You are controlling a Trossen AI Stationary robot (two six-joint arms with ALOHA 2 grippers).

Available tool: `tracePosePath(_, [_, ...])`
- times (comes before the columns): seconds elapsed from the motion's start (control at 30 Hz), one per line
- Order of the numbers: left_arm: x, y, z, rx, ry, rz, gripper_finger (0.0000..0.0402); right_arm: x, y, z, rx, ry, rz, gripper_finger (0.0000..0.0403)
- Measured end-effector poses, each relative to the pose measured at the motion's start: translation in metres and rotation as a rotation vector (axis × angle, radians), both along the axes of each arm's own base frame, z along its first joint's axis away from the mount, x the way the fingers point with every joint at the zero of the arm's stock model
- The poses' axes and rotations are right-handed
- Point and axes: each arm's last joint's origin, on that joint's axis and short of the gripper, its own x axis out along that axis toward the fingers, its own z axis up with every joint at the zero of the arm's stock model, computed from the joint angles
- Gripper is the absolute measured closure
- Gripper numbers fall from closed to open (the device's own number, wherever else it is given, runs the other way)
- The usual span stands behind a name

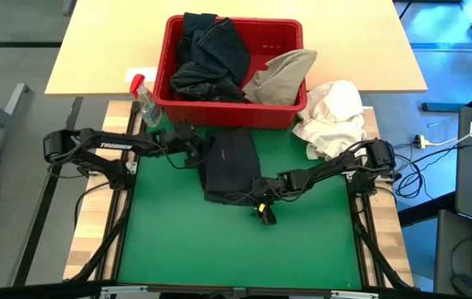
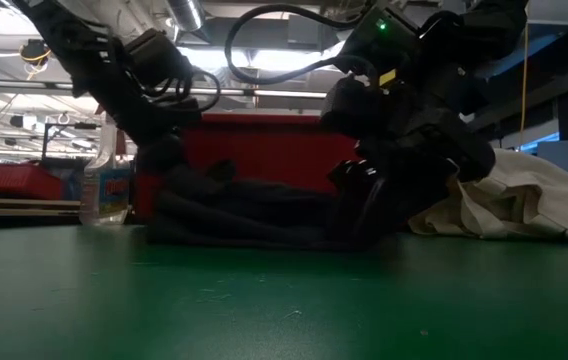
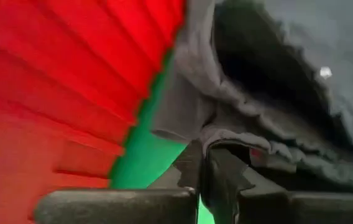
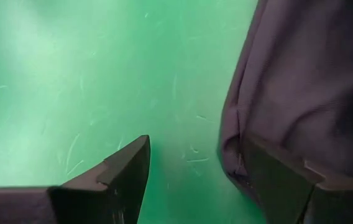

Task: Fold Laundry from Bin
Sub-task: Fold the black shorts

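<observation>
A dark garment lies spread on the green mat, just in front of the red bin. The bin holds more laundry: black pieces and a khaki one that rests against its right wall. My left gripper is at the garment's far left edge, next to the bin's wall, and is shut on the cloth. At the garment's near right corner, my right gripper stands open. One finger is over bare mat and the other is over the cloth's edge. My left gripper pinches a hemmed edge of the dark garment between its two fingers, at the garment's far left side. It comes slanting down from the table's left. The garment lies slack on the mat. I cannot tell whether my right gripper touches the cloth.
A white cloth bundle lies right of the bin, at the mat's far right corner. A clear spray bottle with a red top stands left of the bin. The mat's near half is bare green.
</observation>
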Motion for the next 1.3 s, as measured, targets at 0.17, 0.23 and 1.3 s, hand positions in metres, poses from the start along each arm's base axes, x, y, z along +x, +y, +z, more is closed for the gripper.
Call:
tracePosePath(0.17, [0.000, 0.011, 0.005, -0.014, -0.088, -0.001, 0.0388, -0.001, 0.000, 0.000, -0.004, 0.006, 0.024, 0.0150])
tracePosePath(0.23, [0.001, 0.011, 0.005, -0.074, -0.122, -0.067, 0.0388, -0.001, 0.000, 0.000, -0.003, 0.007, 0.024, 0.0150])
tracePosePath(1.3, [0.032, -0.014, -0.016, -0.257, -0.343, -0.155, 0.0210, 0.028, -0.026, 0.054, -0.152, -0.317, -0.459, 0.0150])
